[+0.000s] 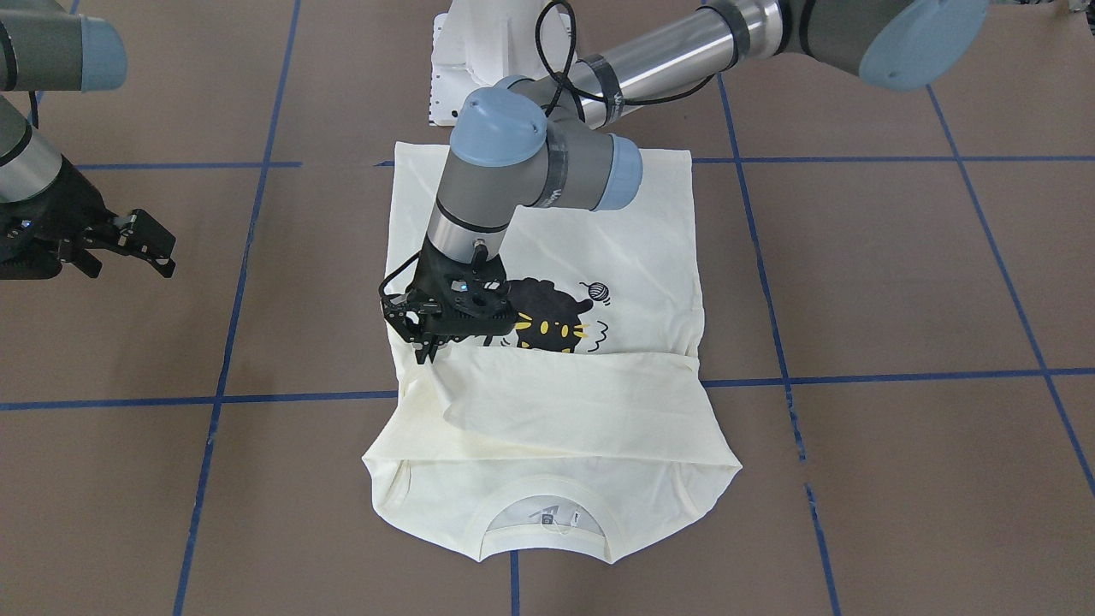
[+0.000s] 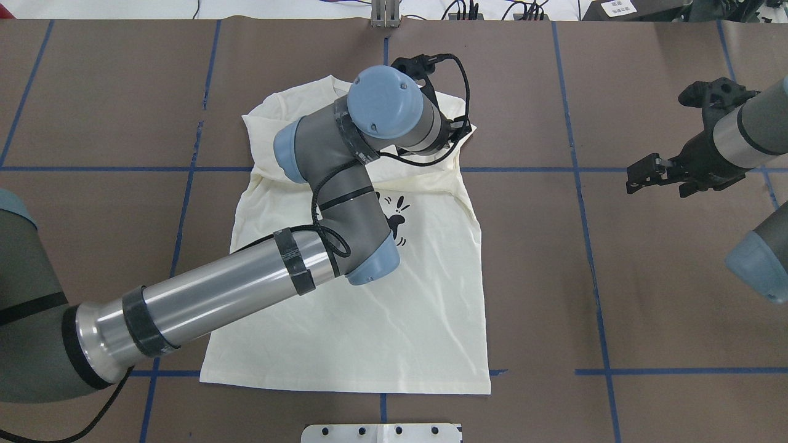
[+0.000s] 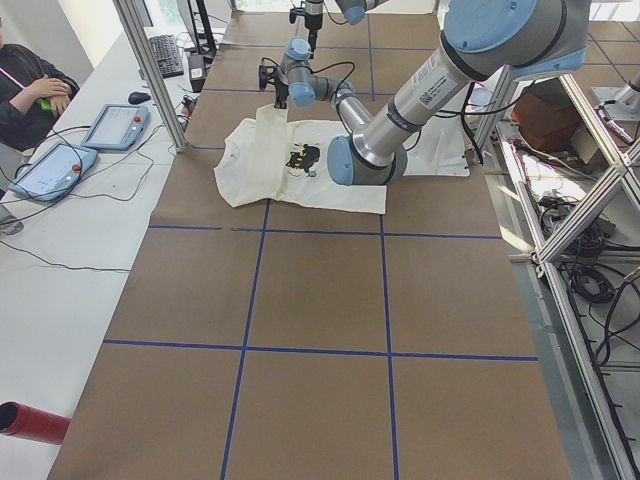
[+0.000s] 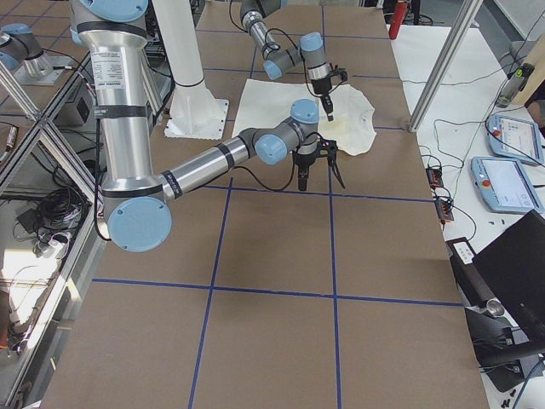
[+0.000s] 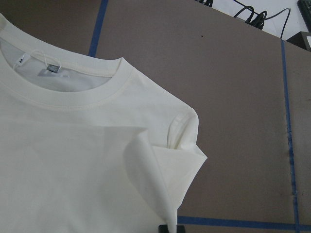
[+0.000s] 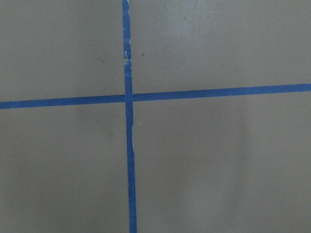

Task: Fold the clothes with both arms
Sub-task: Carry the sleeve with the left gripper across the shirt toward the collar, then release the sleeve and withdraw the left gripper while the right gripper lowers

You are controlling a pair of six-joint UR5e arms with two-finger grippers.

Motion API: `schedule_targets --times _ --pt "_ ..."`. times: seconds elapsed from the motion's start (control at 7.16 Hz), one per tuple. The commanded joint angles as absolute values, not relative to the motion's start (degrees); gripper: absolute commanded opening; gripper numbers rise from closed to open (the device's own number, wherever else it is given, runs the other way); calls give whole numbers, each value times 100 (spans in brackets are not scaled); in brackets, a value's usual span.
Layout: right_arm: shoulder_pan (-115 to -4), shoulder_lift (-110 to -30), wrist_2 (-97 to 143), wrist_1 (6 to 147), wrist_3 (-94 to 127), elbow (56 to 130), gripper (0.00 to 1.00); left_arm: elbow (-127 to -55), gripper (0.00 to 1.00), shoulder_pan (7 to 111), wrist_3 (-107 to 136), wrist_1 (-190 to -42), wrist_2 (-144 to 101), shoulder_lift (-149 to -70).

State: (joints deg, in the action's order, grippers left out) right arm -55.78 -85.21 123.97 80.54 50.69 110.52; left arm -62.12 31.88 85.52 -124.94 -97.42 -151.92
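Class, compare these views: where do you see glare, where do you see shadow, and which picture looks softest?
Overhead view: bright glare streaks the silver tube of the left arm. Left wrist view: sharp, with a soft shadow beside the lifted fold of the shirt. Right wrist view: flat, even light, the blue tape slightly soft. Exterior left view: the metal posts lean, likely a wide-lens effect.
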Motion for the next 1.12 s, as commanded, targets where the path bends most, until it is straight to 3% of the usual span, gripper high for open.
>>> schedule_targets --times 0.0,0.42,0.98 --pt "-5572 -8482 12393 8051 5097 11004 100 -5853 100 3023 8649 -12990 -9475 -15240" --pt "-5555 -8429 12393 8042 5133 11030 100 -6325 100 3111 8500 -12885 -9684 -14909" --pt "-4547 -8174 11886 8042 6280 11520 100 -9072 100 3559 7308 -10921 -10518 -13119"
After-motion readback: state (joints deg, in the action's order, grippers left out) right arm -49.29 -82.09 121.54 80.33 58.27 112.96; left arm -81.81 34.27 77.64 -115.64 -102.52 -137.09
